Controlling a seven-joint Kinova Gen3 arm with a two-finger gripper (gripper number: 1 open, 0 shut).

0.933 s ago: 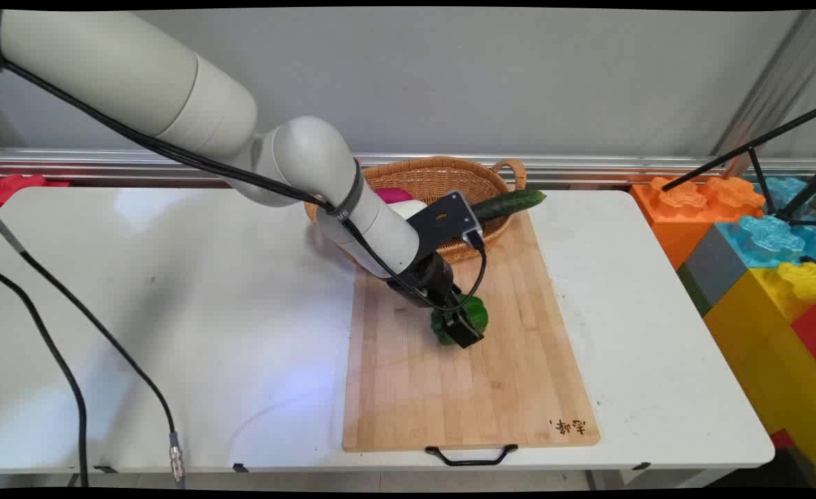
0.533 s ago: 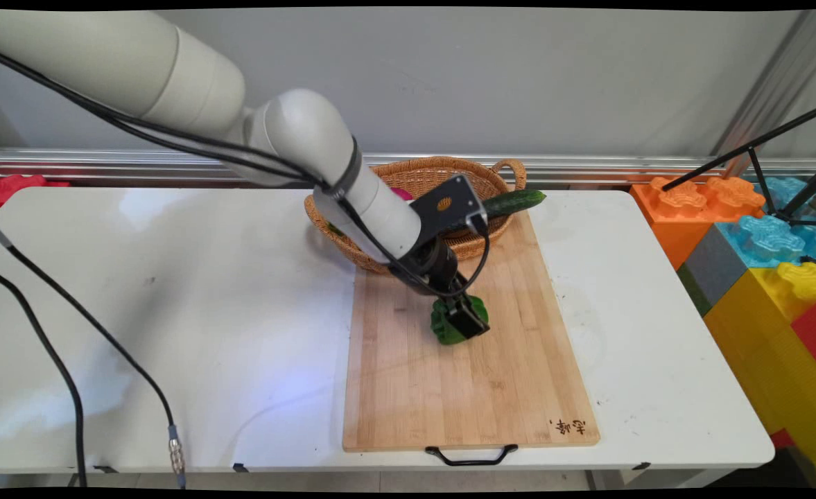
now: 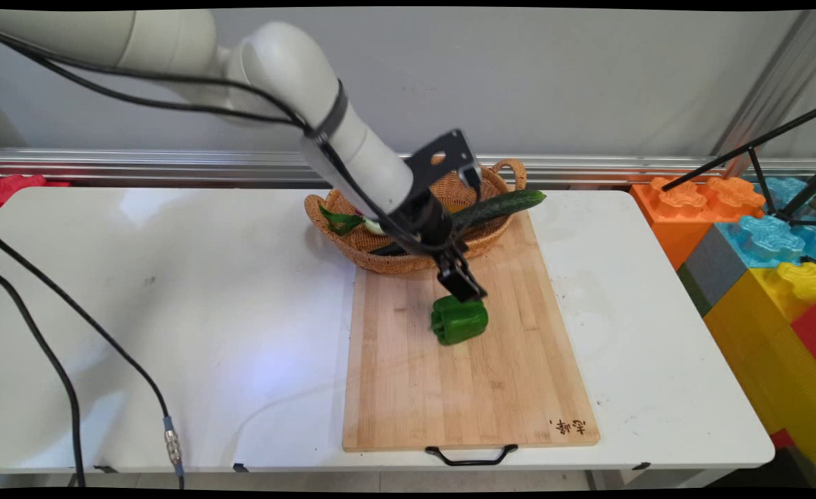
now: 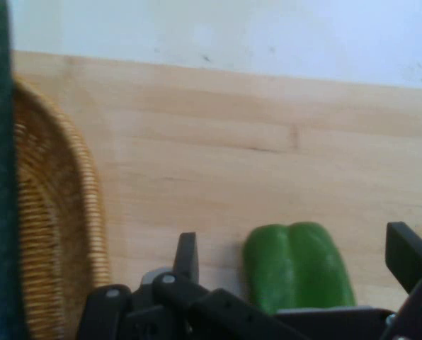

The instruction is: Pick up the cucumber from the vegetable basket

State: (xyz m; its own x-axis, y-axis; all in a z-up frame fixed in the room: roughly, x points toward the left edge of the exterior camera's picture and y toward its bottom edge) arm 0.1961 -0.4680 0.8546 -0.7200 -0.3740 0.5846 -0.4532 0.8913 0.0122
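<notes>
Hovering just above the green pepper, our gripper was spread wide and held nothing; in the hand view its fingers stood either side of the pepper without touching it. The pepper lay on its side near the middle of the cutting board, clear of the wicker basket at the board's far end. Its long axis ran roughly across the board; we could not tell which end bore the stem. A cucumber leaned over the basket's rim.
</notes>
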